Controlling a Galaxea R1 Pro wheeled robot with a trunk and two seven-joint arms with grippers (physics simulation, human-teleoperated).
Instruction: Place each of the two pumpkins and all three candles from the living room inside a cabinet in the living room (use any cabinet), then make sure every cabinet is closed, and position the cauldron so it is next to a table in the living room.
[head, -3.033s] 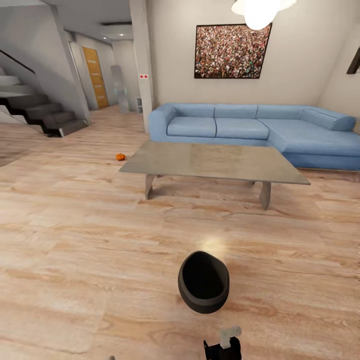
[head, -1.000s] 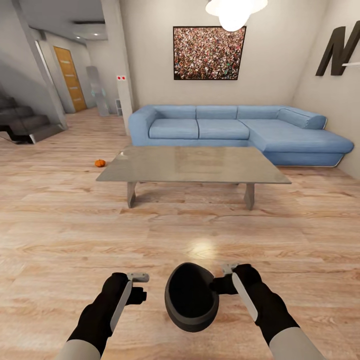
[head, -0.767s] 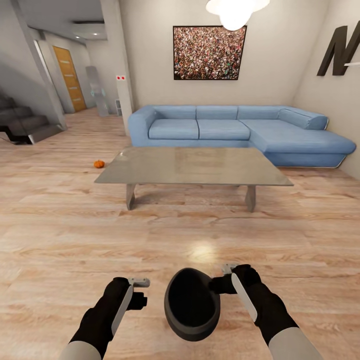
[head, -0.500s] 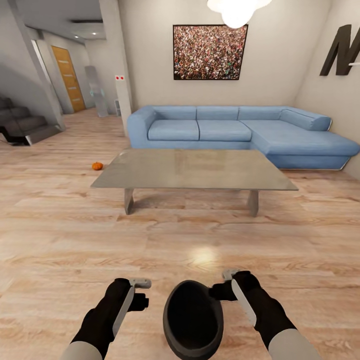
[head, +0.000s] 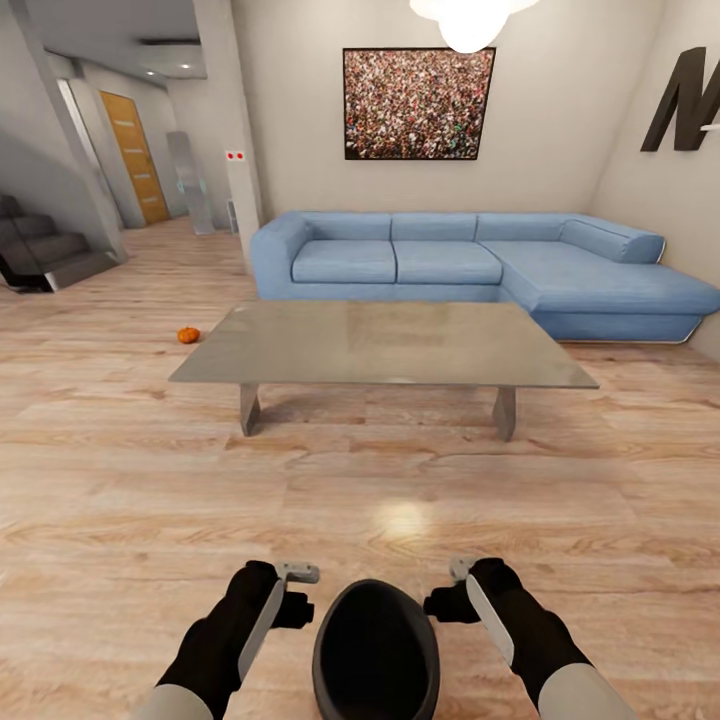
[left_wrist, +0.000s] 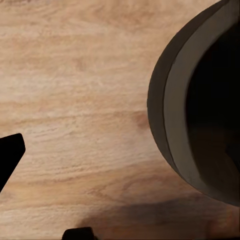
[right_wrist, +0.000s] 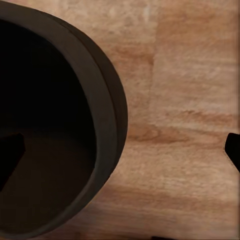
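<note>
The black cauldron (head: 375, 650) lies on the wood floor just in front of me, tilted with its mouth up toward the camera. My left gripper (head: 295, 590) hangs open just beside its rim. My right gripper (head: 455, 592) is open on the other side. In the right wrist view the cauldron's rim (right_wrist: 107, 140) runs between widely spread fingertips (right_wrist: 232, 150). The left wrist view has the cauldron (left_wrist: 200, 100) beside one fingertip (left_wrist: 10, 155). The grey metal table (head: 385, 345) stands a good stretch ahead. One orange pumpkin (head: 188, 335) sits on the floor off its left end. The candles and cabinet are out of view.
A blue corner sofa (head: 450, 260) runs behind the table along the back wall. Dark stairs (head: 45, 255) rise at the far left beside a hallway with an orange door (head: 128, 155). Bare wood floor (head: 400, 480) stretches between me and the table.
The camera has rolled forward, so the table looks larger. The cauldron has dropped lower in the view, closer to me. Both arms have stayed on either side of it.
</note>
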